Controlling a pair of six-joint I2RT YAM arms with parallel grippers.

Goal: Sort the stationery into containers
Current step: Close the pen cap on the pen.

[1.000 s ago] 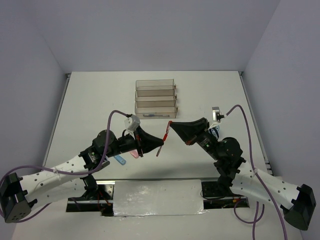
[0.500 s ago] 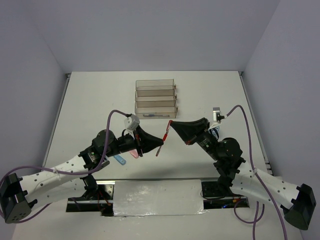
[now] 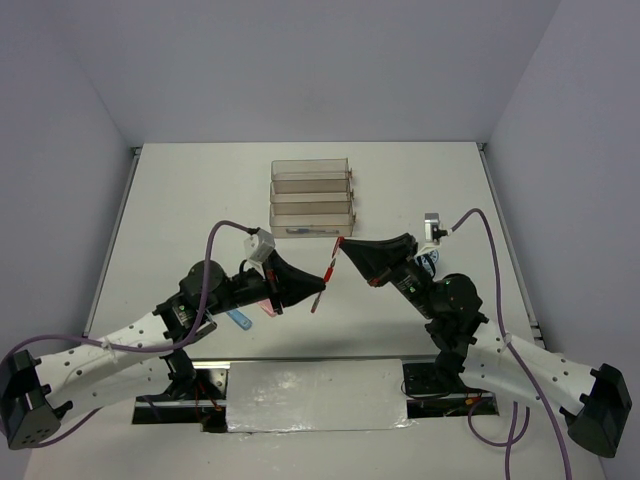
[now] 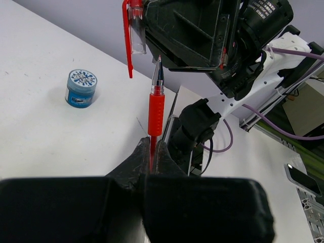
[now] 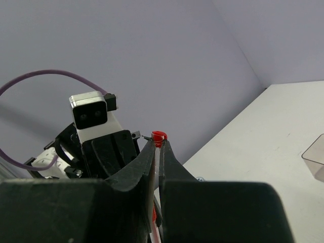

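My left gripper [image 3: 318,291] is shut on a thin red pen [image 3: 326,272], which also shows in the left wrist view [image 4: 156,109] pointing up with its bare tip out. My right gripper [image 3: 345,246] is shut on the pen's red-and-clear cap [image 4: 132,30], seen in the right wrist view [image 5: 159,136] between the fingertips. Pen tip and cap meet in mid-air above the table; the tip sits just beside the cap's mouth. The clear smoky containers [image 3: 312,195] stand behind them. A blue patterned roll [image 4: 81,87] rests on the table.
A blue capsule [image 3: 238,319] and a pink capsule [image 3: 268,309] lie under my left arm. A blue roll [image 3: 430,262] sits half hidden behind my right wrist. Grey walls close the table on three sides.
My left gripper has barely moved the pen, its tip already by the cap before. The right gripper has barely moved.
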